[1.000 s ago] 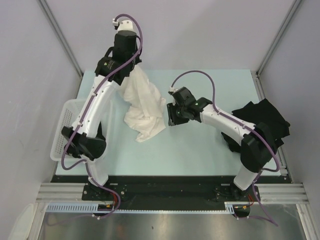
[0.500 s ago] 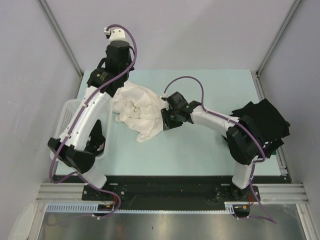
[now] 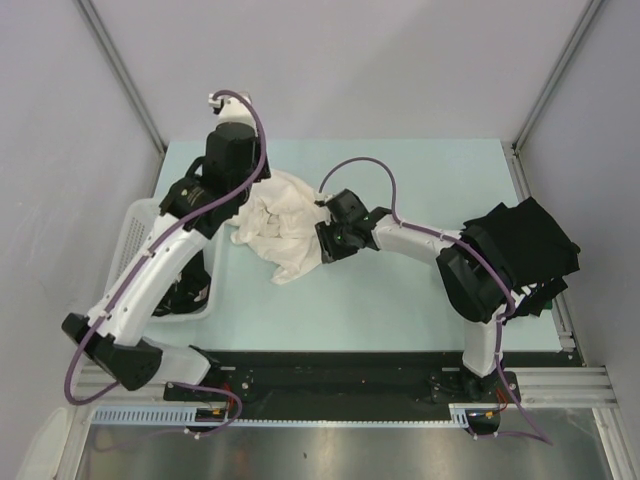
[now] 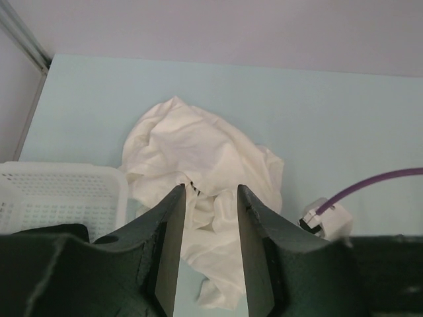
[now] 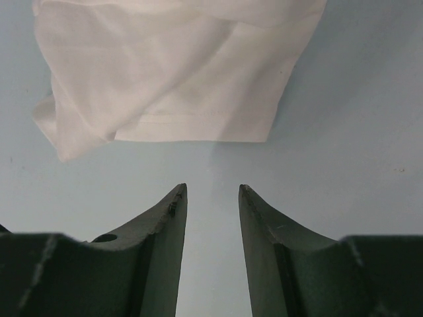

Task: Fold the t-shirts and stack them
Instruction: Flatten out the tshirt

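T-shirt (image 3: 278,228), cream, lies crumpled on table (image 3: 400,300) left of centre, just beside white basket (image 3: 130,235); black t-shirts (image 3: 525,245) are heaped at the right edge. Left gripper (image 4: 209,191) hangs over the cream heap, jaws partly apart, nothing btwn them. Right gripper (image 5: 211,190) sits low over bare table just short of the cream hem, jaws likewise apart, holding nothing.

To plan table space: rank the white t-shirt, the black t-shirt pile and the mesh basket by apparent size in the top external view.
1. black t-shirt pile and white t-shirt: look alike, unranked.
2. mesh basket: least showing, but the left arm hides much, so unsure.
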`<state>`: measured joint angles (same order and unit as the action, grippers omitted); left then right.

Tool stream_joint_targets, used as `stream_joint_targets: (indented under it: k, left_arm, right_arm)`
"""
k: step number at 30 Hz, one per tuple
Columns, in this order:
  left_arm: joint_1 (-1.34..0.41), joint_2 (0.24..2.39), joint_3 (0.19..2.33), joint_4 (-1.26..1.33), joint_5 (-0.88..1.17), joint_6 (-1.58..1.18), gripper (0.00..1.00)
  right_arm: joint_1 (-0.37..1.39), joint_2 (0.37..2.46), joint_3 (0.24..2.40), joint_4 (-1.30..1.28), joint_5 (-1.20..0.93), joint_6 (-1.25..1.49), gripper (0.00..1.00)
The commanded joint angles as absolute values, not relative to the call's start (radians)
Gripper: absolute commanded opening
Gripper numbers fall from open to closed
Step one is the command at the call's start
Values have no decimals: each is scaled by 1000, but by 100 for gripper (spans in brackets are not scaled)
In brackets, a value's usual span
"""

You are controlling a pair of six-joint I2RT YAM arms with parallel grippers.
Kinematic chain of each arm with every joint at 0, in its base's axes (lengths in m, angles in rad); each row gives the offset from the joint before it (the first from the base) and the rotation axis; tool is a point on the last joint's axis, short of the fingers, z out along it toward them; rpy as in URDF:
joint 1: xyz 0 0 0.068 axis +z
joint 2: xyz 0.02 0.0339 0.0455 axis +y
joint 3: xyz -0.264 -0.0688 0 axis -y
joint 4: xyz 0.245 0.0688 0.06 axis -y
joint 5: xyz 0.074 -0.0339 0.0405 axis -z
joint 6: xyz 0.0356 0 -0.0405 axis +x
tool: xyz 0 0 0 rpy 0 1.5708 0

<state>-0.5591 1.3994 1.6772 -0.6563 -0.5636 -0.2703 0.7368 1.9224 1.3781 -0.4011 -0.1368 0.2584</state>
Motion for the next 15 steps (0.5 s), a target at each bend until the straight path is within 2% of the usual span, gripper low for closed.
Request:
stream_joint_targets:
  k: [1, 6, 15]
  left_arm:
    - [-575, 1276, 1576, -585, -499, -270, 42]
    - [-577, 1146, 1436, -505, -462, -262, 43]
    - [-578, 1085, 1419, -572, -462, -264, 44]
  right_arm:
    - [726, 1933, 1378, -350, -104, 216, 42]
    - [701, 1953, 1378, -330, -106, 209, 42]
    - [689, 2013, 1378, -282, -91, 210, 41]
